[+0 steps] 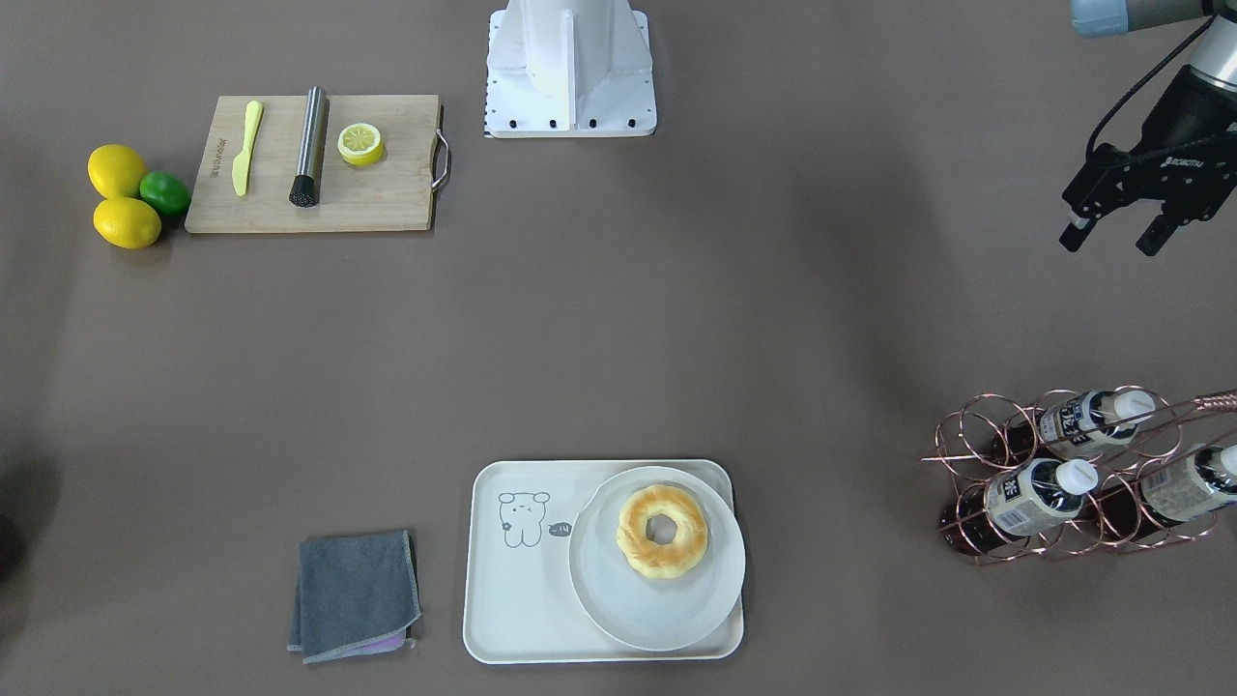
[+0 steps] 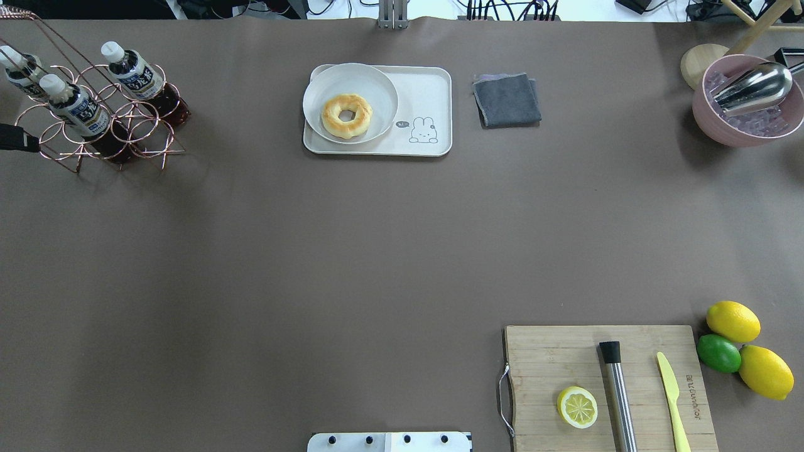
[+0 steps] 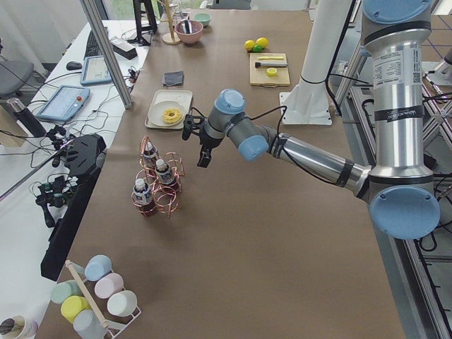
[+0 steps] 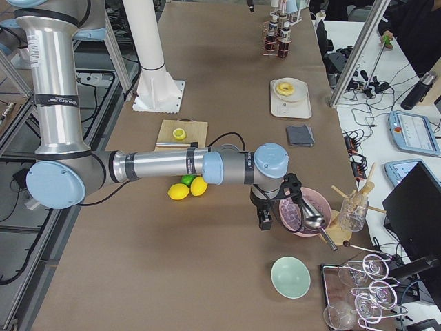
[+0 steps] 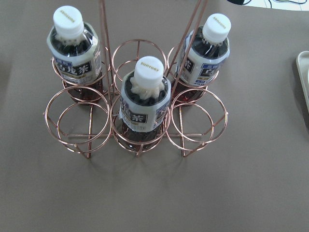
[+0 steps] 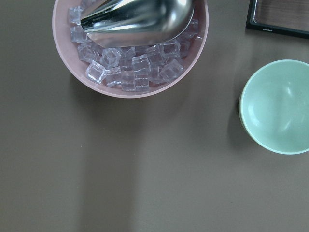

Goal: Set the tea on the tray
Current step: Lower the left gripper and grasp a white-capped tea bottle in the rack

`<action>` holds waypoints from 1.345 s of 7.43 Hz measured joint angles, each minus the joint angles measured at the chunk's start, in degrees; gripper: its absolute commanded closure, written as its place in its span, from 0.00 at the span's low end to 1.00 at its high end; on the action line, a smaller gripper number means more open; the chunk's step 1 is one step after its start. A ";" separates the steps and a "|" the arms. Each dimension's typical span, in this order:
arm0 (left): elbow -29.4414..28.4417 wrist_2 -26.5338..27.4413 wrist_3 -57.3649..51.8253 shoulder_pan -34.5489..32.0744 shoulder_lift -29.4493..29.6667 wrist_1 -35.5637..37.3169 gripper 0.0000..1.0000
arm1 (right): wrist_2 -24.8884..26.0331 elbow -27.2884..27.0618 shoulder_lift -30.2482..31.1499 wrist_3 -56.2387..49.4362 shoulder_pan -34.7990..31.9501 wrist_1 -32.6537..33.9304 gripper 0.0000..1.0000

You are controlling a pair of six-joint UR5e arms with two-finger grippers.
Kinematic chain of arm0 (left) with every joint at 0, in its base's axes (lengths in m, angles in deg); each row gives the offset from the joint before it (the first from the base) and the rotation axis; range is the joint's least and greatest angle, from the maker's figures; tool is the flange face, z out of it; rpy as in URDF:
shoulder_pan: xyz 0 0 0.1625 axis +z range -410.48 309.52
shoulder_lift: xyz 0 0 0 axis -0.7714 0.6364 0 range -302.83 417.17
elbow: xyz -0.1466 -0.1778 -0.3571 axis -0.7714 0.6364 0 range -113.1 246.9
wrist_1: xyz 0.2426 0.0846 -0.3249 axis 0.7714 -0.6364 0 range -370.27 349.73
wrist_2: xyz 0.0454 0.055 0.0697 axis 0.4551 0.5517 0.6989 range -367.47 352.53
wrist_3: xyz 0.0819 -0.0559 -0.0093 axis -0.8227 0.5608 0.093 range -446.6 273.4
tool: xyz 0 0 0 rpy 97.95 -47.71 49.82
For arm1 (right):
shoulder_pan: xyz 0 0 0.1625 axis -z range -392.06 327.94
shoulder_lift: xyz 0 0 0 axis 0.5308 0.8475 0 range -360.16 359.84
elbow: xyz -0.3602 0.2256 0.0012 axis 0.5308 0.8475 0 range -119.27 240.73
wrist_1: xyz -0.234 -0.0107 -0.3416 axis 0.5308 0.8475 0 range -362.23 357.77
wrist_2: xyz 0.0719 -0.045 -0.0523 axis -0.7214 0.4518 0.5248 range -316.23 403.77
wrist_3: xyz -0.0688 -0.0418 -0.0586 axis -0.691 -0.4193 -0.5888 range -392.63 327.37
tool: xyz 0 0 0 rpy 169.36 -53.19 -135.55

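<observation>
Rack [image 5: 138, 48] around tea [image 5: 140, 104], plate [image 1: 638, 599] on tray [image 1: 512, 599]

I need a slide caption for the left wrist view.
Three clear plastic bottles of dark tea, white-capped, stand in a copper wire rack on a brown table.

This was a robotics lab rather than a kitchen: the brown-covered table [image 2: 314, 251] had a white pedestal [image 1: 570, 68] bolted to it. Past the table edge beside the right gripper [image 4: 264, 219] ran a white bench [image 4: 396, 96] with teach pendants [image 4: 413, 132], loose cables [image 4: 358, 134] and aluminium frame posts [image 4: 355, 55].
</observation>
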 measured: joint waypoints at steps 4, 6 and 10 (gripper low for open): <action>-4.29 4.97 -12.01 1.00 7.85 9.14 0.03 | -0.01 0.00 0.60 -0.07 -0.08 0.00 0.00; -7.59 5.02 -14.22 0.86 10.60 8.84 0.03 | 0.04 0.00 0.84 -0.08 -0.20 0.00 0.00; -15.45 4.80 -14.70 -1.08 16.08 5.58 0.03 | -0.37 -0.05 0.97 -0.17 -0.26 0.00 0.00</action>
